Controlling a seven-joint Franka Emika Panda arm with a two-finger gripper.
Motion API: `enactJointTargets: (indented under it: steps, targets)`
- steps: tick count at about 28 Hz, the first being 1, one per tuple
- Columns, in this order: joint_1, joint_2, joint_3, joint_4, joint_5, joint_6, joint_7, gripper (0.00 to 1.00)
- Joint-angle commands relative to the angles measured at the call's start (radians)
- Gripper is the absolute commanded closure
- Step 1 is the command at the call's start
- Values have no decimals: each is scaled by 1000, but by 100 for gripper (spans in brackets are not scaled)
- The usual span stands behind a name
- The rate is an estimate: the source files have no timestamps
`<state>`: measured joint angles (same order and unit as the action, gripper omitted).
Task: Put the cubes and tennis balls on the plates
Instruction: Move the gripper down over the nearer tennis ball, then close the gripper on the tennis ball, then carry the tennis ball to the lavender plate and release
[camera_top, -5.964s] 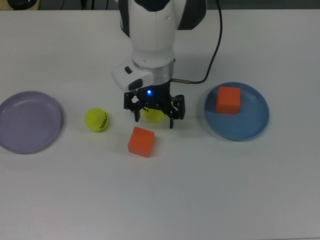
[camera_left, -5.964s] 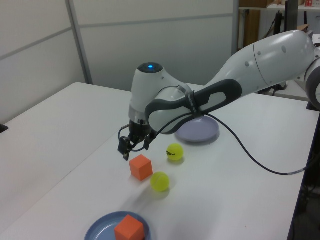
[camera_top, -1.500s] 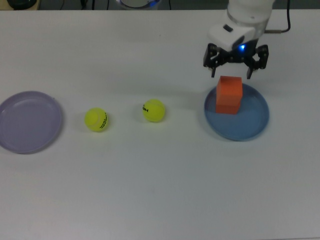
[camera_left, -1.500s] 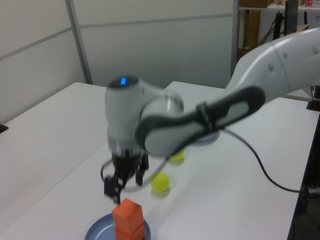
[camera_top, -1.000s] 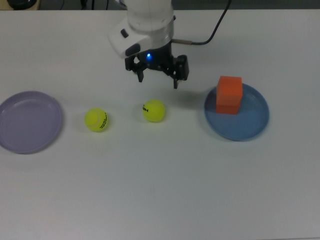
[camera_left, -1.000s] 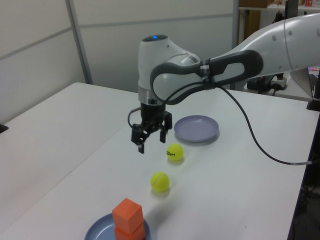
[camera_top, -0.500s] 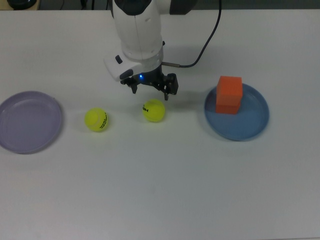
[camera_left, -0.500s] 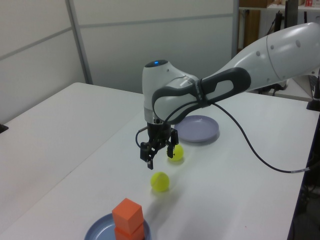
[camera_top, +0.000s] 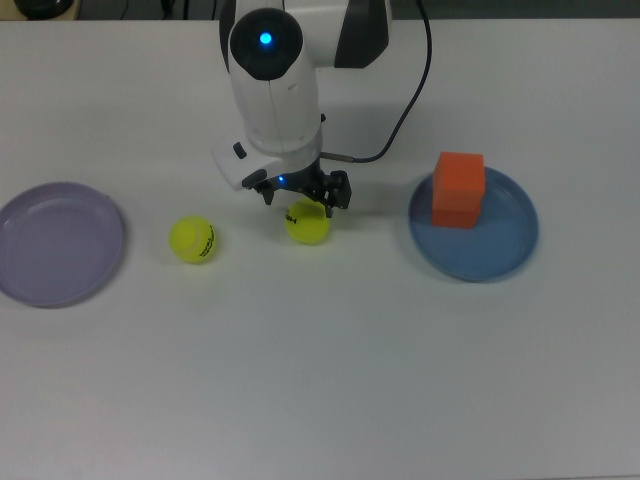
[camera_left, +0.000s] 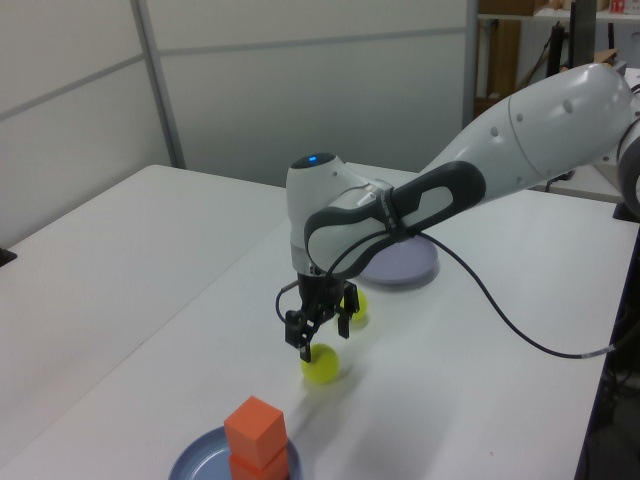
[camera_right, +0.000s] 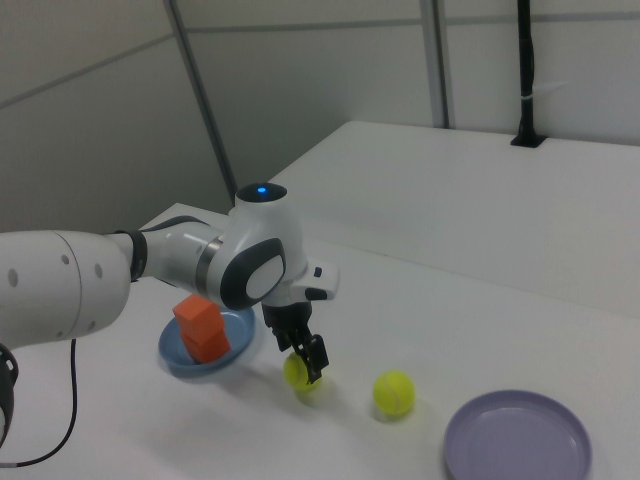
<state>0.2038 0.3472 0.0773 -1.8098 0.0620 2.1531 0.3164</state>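
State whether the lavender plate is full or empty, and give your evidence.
Empty: the lavender plate shows only bare surface; both tennis balls lie on the table.

Both orange cubes (camera_top: 459, 188) are stacked one on the other at the 10 o'clock edge of the blue plate (camera_top: 495, 250) in the top view. The lavender plate (camera_top: 55, 243) sits bare far out at 9 o'clock. Two yellow-green tennis balls lie between the plates on the surface, one (camera_top: 193, 240) nearer the lavender plate, the other (camera_top: 308, 224) mid-way.

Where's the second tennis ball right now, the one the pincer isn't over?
In the top view, the free tennis ball lies on the table between the lavender plate at left and the other ball.
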Motion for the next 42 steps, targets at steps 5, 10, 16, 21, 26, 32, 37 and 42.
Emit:
enactJointTargets:
  steps: [5, 10, 16, 21, 26, 32, 37, 42]
  targets:
    - [13, 10, -13, -34, -5, 45, -23, 0]
    - [9, 23, -13, -48, -5, 77, -22, 9]
    - [8, 26, -13, -63, -5, 155, -23, 91]
    - [6, 16, -14, -51, -4, 163, -23, 100]
    - [3, -37, -68, -25, 9, 127, -46, 100]
    - [-44, -80, -148, 32, 30, 116, -57, 100]
    - [-92, -62, -231, 75, 45, 120, -102, 100]
    - [-178, -14, -246, 78, 88, 129, -187, 100]
